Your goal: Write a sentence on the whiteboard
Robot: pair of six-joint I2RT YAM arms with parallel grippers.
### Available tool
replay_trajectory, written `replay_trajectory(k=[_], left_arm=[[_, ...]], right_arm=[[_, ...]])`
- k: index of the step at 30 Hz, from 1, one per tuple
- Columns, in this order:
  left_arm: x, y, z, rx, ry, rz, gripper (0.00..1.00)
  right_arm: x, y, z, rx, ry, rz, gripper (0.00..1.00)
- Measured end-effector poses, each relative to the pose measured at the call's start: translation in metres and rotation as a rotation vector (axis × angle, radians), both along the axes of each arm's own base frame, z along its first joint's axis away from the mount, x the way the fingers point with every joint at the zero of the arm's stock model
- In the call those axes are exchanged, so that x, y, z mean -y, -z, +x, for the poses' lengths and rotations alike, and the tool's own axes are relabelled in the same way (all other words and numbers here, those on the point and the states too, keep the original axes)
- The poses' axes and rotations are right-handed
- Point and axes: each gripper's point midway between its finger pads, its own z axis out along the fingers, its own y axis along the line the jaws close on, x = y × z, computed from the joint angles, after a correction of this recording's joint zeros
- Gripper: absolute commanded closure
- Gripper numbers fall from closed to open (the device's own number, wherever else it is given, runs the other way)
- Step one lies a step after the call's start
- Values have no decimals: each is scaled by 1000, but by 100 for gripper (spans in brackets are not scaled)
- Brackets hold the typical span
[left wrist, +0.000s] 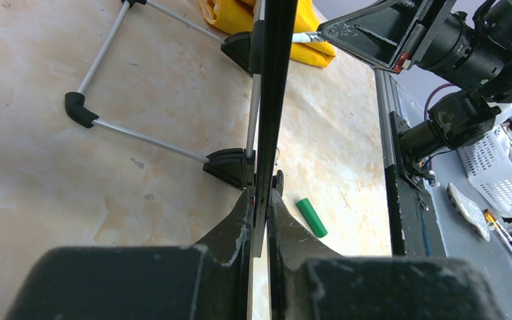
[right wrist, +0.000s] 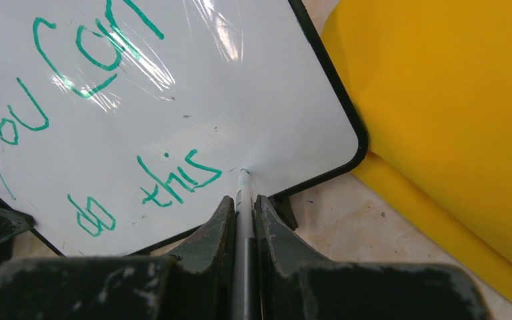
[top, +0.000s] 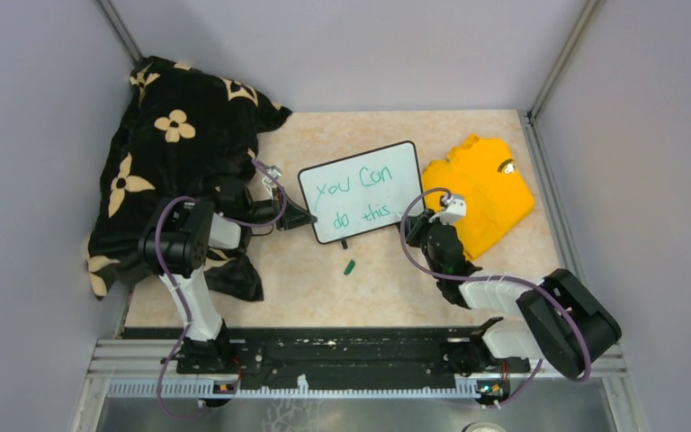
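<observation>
The board [top: 360, 203] is clamped edge-on by the left gripper [left wrist: 261, 201]; a marker [right wrist: 241, 183], mostly hidden, is pinched by the right gripper [right wrist: 243, 202], its tip touching the board.

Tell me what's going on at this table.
The left gripper is clamped on the left edge of the whiteboard, steadying it on its stand. The right gripper holds a marker with its tip against the board, just after the green words "you can do this". A green cap lies on the table in front of the board.
</observation>
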Motion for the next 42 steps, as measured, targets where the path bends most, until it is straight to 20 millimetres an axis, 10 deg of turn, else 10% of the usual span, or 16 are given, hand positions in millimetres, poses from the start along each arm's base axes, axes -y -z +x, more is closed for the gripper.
replay_trajectory(k=[42], left_arm=[[1, 0, 0, 1, -1, 1, 100]], right_arm=[[2, 2, 1, -23, 11, 1, 100]])
